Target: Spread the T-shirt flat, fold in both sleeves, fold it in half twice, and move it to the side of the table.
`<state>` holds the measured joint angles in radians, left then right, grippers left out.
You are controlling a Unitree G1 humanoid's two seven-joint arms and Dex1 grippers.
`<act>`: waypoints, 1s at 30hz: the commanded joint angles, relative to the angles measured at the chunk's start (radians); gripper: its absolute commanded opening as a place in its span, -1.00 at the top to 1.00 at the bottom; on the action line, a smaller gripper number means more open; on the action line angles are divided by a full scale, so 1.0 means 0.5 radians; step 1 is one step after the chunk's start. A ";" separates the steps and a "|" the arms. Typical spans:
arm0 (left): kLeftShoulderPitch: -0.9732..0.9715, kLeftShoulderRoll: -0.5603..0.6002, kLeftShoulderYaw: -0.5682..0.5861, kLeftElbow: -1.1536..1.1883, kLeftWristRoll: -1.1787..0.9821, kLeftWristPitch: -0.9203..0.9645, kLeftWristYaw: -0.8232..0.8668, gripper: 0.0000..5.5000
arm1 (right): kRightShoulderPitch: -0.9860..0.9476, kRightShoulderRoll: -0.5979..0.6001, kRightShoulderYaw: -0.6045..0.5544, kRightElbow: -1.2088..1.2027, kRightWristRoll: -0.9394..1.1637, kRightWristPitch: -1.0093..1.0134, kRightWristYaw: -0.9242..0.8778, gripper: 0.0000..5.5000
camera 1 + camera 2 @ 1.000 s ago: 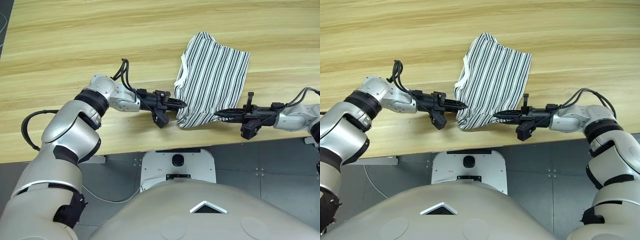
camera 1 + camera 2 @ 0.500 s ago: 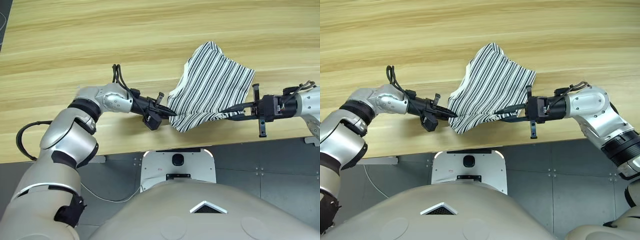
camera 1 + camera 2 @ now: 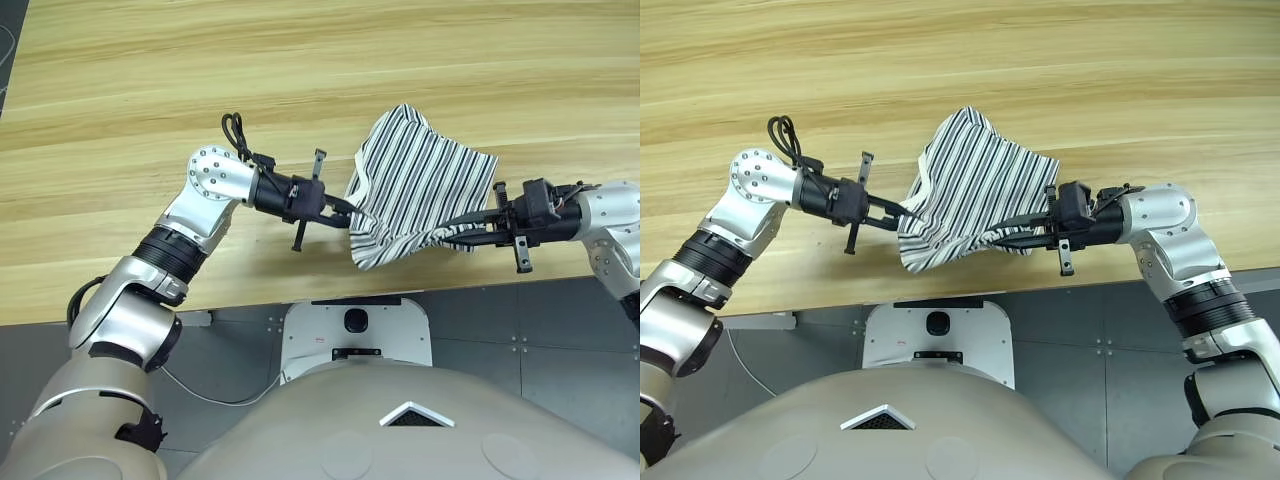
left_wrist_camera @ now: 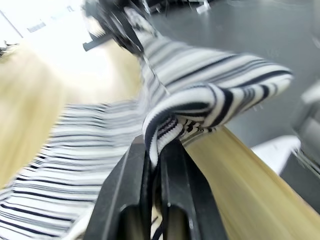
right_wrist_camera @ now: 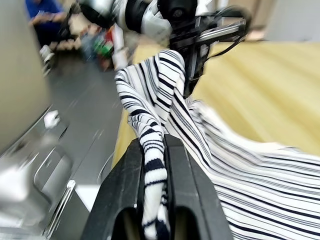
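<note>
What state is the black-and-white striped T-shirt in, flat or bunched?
Bunched, not flat. The black-and-white striped T-shirt sags in folds, its near edge held up between the left pincer and right pincer, each shut on fabric.

1. The striped T-shirt [image 3: 975, 185] lies bunched on the wooden table [image 3: 940, 60], close to its near edge;
2. The left hand [image 3: 903, 213] pinches the shirt's left edge;
3. The right hand [image 3: 1003, 234] pinches its lower right edge.

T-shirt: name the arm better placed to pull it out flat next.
Left, probably. Both pinch the T-shirt at its near edge, but wide bare table lies outward of the left fingers; less shows beyond the right fingers.
</note>
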<state>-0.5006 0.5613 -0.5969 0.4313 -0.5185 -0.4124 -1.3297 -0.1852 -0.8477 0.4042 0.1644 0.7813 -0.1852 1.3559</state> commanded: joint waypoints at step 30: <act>-0.737 -0.946 0.681 1.688 1.212 0.010 1.328 0.68 | 0.203 0.889 -0.968 0.378 -0.395 0.587 -0.971 0.92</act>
<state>-0.8434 0.0918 -0.2614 1.2563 0.0566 -0.4308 -0.6994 -0.0675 -0.4193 -0.0645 0.3497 0.5949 0.0805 0.8937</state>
